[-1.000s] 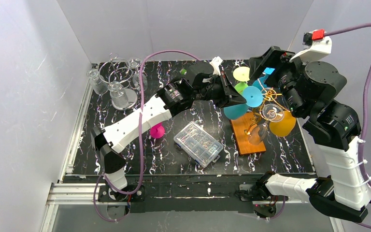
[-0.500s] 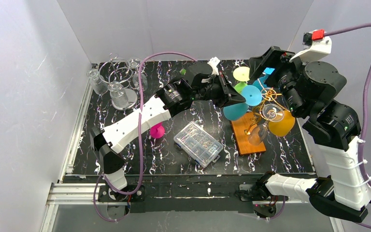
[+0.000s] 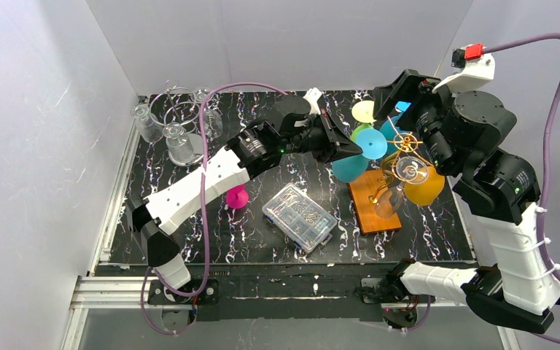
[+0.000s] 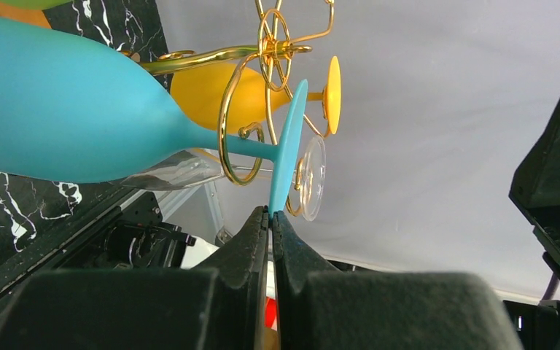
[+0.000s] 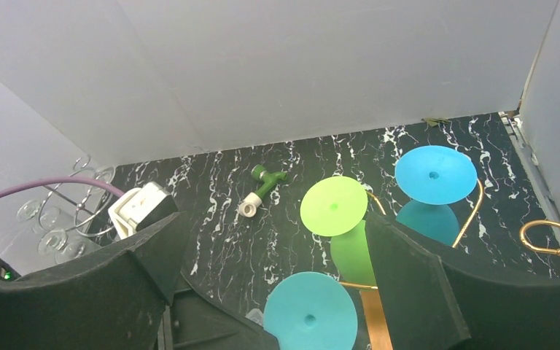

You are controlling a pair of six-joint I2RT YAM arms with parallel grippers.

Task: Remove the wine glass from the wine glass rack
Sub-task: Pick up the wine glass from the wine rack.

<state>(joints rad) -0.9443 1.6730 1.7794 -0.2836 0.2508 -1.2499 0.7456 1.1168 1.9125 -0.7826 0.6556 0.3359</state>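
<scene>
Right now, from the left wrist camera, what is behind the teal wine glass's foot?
Behind the foot of the teal wine glass hang a clear glass and an orange glass, both on the golden rack. The teal bowl covers most of the clear glass's bowl.

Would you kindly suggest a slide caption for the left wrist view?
The left gripper pinches the foot of a teal wine glass, its stem looped by the golden rack.

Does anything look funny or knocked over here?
A pink glass sits alone on the table, away from the rack, half hidden under the left arm; whether it has tipped is unclear. A small green-and-white piece lies loose near the back.
</scene>
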